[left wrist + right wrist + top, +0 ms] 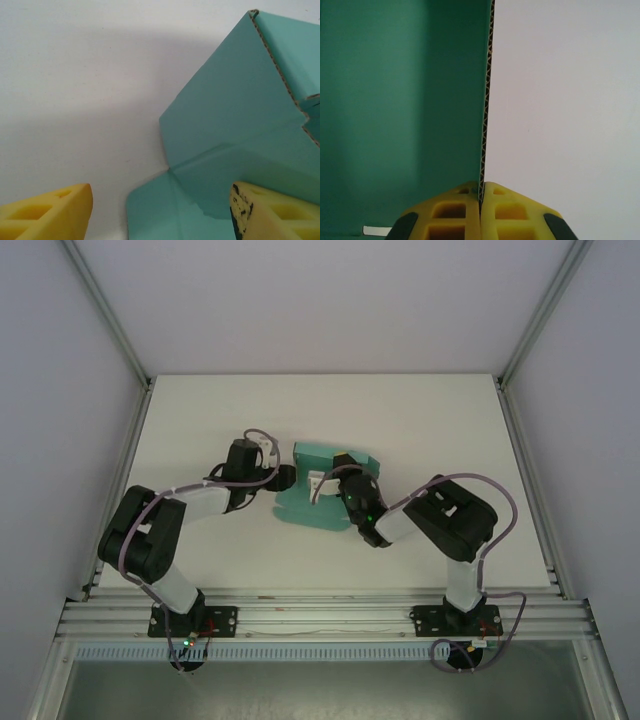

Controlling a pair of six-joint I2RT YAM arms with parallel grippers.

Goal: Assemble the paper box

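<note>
Right gripper (481, 192): jaws pinched on paper box (400, 100) wall edge | Left gripper (161, 195): jaws wide apart at box flap, nothing clamped

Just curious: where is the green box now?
From above, the paper box lies centred on the table, one wall pinched by the right end effector.

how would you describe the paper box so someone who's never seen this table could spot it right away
Start at the white table and look near its middle. The paper box lies there: teal-green corrugated card, partly folded, with the edge of one wall pinched in the right gripper. It is the only green thing on the white surface.
</note>
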